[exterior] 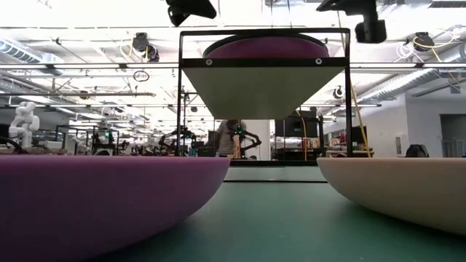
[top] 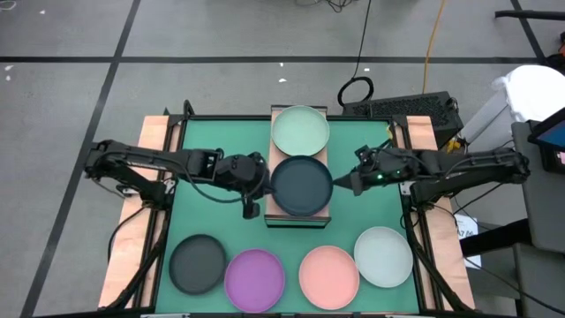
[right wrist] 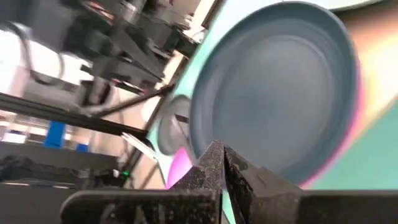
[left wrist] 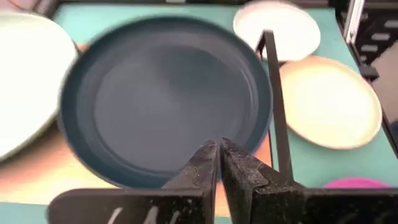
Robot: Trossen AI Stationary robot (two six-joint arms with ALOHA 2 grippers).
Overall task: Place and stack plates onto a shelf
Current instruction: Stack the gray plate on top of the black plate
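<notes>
1. Green matting covers the table [top: 177, 225], with grey floor around it and a wide workshop hall showing beyond in the low view.
2. On the wooden shelf [top: 275, 152] at the table's far middle lie a pale green plate [top: 300, 129] and, nearer, a dark grey plate [top: 301, 184] that seems to top a stack; a purple rim shows under it in the low view.
3. Left end effector [top: 257, 187] sits at the dark plate's left rim, its fingers [left wrist: 202, 163] pressed together with nothing between them.
4. Right end effector [top: 346, 183] sits at the opposite rim, also pinched shut and empty, as far as its wrist view shows.
5. Risk, as I judge it: both tips are hard by the rim, so a sideways nudge could slide the dark plate off centre or off the narrow shelf.
6. Count in view: on the shelf, one pale green and one dark grey on top; on the mat, one dark grey [top: 198, 263], one purple [top: 254, 278], one pink [top: 328, 275], one whitish-blue [top: 383, 256].
</notes>
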